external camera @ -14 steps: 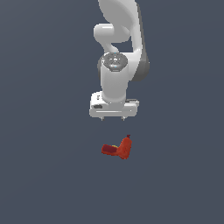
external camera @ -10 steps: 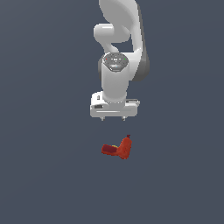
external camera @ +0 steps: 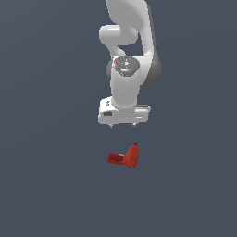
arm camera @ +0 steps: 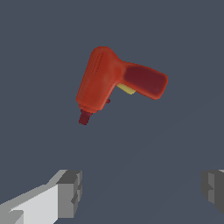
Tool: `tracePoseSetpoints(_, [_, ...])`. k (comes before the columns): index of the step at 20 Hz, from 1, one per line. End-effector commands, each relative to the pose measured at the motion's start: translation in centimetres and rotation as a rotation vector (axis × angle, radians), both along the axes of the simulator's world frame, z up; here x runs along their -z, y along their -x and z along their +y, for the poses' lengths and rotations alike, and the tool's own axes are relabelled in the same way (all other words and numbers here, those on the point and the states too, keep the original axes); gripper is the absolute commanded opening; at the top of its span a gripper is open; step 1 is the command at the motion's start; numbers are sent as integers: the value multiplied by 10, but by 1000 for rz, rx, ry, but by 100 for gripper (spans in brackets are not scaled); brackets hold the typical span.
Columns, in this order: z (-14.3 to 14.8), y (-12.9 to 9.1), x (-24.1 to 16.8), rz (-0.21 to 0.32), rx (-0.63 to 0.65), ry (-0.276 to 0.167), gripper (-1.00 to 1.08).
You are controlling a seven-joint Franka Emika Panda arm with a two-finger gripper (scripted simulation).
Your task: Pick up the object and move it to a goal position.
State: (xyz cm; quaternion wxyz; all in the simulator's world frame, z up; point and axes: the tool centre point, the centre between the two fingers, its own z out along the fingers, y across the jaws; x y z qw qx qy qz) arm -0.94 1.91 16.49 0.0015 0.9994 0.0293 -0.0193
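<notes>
Object (external camera: 124,157), the little red drill, lay on the table just below my hand (external camera: 123,125), not touching. My fingers (arm camera: 70,193) were wide apart. It looked light and hard; I'd grab the fat body.

Open gap between the gripper (external camera: 122,124) and the drill (external camera: 125,157) below it; fingers (arm camera: 70,193) spread wide, bare floor (external camera: 51,176) all around the drill.

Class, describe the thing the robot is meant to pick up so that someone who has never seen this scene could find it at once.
Find the white arm's hand, open above a plain dark grey floor. Just beyond it lies the object, apart from the fingers. It is the only coloured item: a small red-orange drill shape with a darker red handle.
</notes>
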Motion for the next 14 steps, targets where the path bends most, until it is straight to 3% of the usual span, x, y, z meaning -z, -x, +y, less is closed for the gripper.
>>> tracePoseSetpoints(1, [1,-1,1,1,3,3,108])
tracePoseSetpoints(8, [6,-7,10,12,36,30,108])
tracePoseSetpoints(14, [14,-18,24,23,90,79,108])
